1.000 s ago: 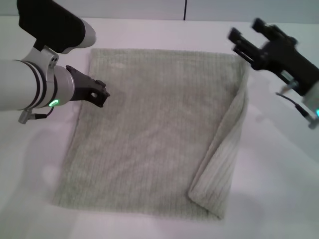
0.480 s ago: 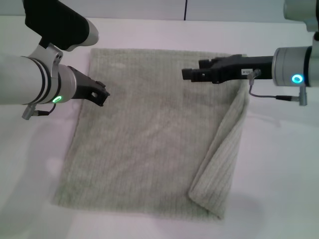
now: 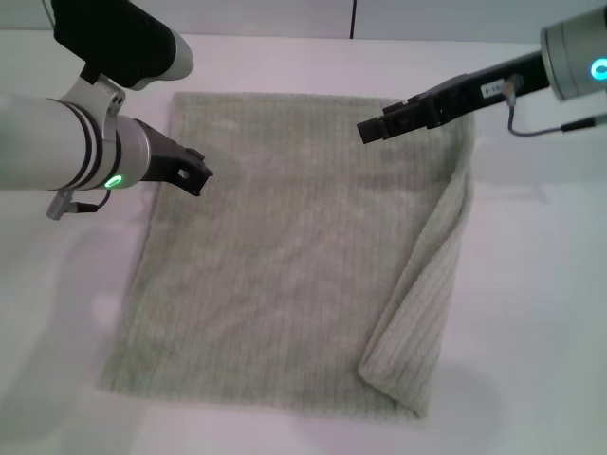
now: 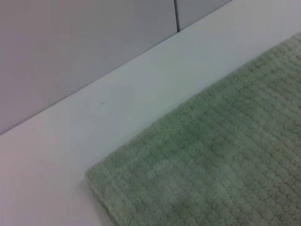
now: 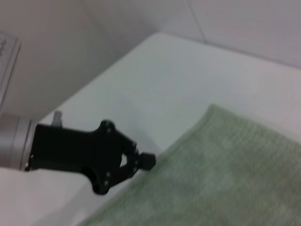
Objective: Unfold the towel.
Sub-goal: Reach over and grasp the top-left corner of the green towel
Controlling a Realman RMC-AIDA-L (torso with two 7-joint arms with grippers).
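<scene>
Both grippers hang above the towel [image 3: 294, 256] and hold nothing, and the cloth lies flat on the white table [image 3: 531, 313] apart from one folded side. Starting from the towel itself: it is a pale grey-green ribbed cloth spread over the middle of the table, its far edge running parallel to the back of the tabletop, its near edge close to the robot. Along the robot's right side a long strip is turned over onto the rest of the cloth, forming a doubled flap [image 3: 422, 313] that widens toward the near corner and ends in a rounded fold there. The left wrist view shows one far corner of the towel [image 4: 101, 181] lying flat on the table, with its hemmed edge visible and the grey wall [image 4: 84, 47] behind the table's rim. The left gripper [image 3: 196, 174] sits over the towel's left edge, toward the far end, its dark fingertips drawn together to a point and clasping nothing; the right wrist view shows it too [image 5: 146, 161], fingers meeting at the tip just above the edge of the cloth. The right gripper [image 3: 368, 129] reaches in from the robot's right over the far part of the towel, its long black body stretched nearly level, clear of the cloth; its fingers are open, with nothing between them. The two grippers are well apart, with a bare stretch of towel between them.
</scene>
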